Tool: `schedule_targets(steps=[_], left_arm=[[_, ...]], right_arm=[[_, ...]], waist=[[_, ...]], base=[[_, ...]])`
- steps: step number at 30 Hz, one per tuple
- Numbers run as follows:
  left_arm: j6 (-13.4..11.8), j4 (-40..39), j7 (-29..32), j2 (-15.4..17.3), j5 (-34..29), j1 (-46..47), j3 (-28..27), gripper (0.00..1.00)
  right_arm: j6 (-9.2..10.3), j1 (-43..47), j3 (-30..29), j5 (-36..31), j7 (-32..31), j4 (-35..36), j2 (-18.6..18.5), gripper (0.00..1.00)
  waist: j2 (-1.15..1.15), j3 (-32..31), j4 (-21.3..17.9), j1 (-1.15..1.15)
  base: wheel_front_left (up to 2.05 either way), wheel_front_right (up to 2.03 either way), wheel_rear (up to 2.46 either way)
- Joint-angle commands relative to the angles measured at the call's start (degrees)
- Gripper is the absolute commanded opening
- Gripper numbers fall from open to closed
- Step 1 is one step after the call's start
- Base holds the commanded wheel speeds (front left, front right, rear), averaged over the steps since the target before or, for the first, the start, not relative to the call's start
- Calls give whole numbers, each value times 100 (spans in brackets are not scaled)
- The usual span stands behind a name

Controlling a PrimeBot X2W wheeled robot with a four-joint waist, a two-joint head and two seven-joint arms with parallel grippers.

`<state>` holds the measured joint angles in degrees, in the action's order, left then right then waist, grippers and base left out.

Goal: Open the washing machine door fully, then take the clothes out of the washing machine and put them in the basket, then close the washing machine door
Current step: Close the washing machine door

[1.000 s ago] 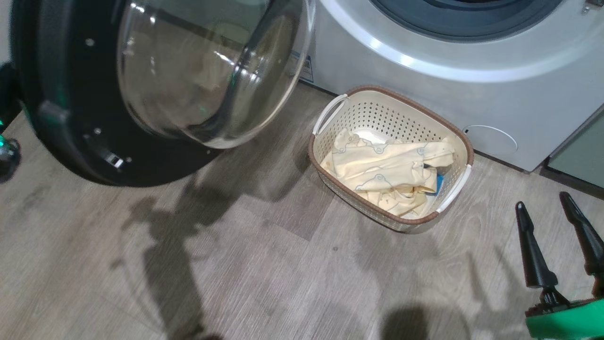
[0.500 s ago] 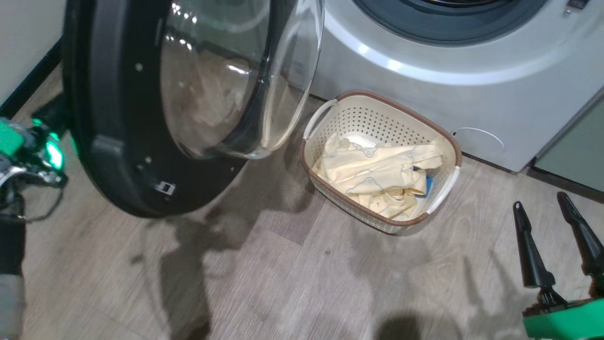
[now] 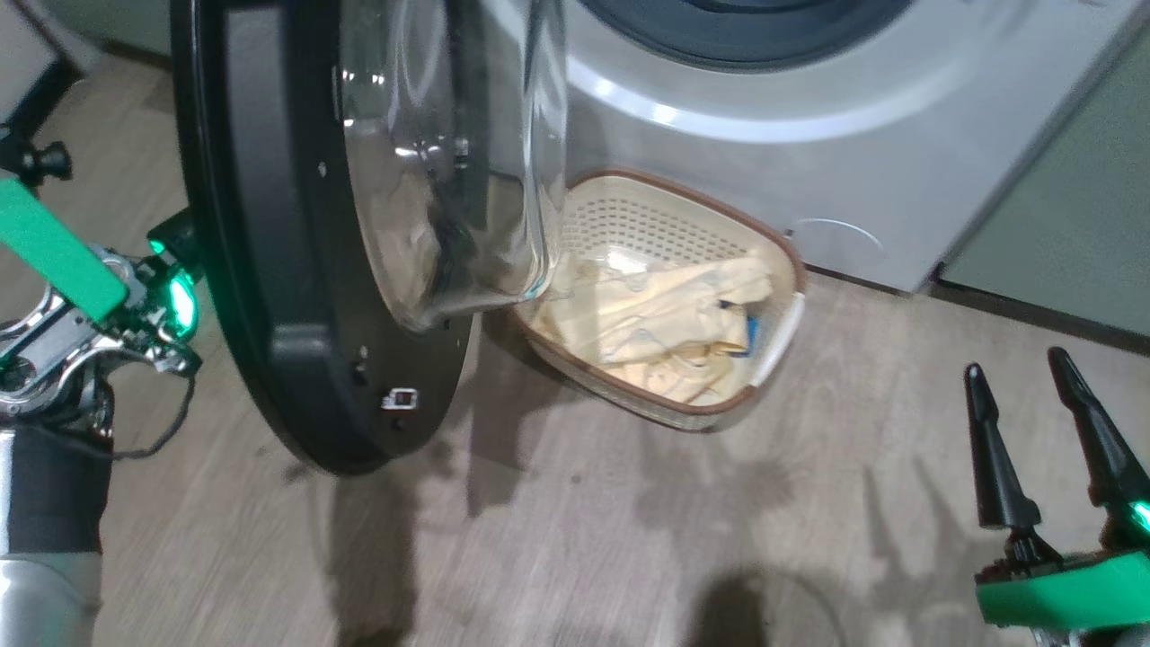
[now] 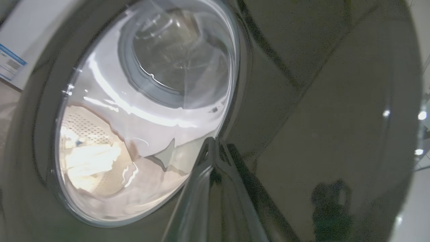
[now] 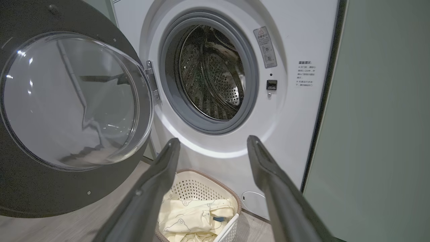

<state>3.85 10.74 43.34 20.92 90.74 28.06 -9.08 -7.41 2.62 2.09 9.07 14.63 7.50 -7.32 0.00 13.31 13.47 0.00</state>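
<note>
The washing machine door (image 3: 269, 270) stands swung out from the washing machine (image 3: 764, 135), edge-on in the head view, with its glass bowl overlapping the near-left corner of the basket (image 3: 780, 256). The basket sits on the floor (image 3: 539, 539) just in front of the machine, and the cream clothes (image 3: 656, 323) are heaped inside it. The left fingers (image 4: 215, 201) are pressed together, empty, with their tips at the door's outer face beside the glass; whether they touch it is unclear. The right fingers (image 3: 993, 467) are spread wide and hold nothing, well clear of the basket.

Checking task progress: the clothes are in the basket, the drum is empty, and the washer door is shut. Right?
No. The door stands open, swung clear of the drum, as the right wrist view shows. The clothes are in the basket.
</note>
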Motion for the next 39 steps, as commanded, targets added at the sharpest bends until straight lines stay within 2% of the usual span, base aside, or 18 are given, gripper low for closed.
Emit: schedule_targets(steps=[1,16,23,32,39], left_arm=[[10,-320,-12,217,-77,108,-165,0],[-24,-338,-204,-88,-179,215,-9,0],[24,-83,-380,-202,-284,418,31,0],[104,462,-607,-254,-377,720,-9,0],[190,831,-727,-282,-391,915,-52,0]], right_arm=[[-8,-232,117,32,37,191,-6,100],[-8,-371,174,63,37,153,204,100],[-8,-440,285,95,37,127,266,100],[-8,-468,304,103,37,120,296,100],[-8,-469,275,107,37,119,311,100]], waist=[[0,8,-251,0],[0,-60,-1278,0],[0,-32,-1923,0],[0,-35,-2357,0],[0,-38,-2516,0]], base=[[0,0,0],[0,0,0],[0,0,0],[0,0,0],[0,0,0]])
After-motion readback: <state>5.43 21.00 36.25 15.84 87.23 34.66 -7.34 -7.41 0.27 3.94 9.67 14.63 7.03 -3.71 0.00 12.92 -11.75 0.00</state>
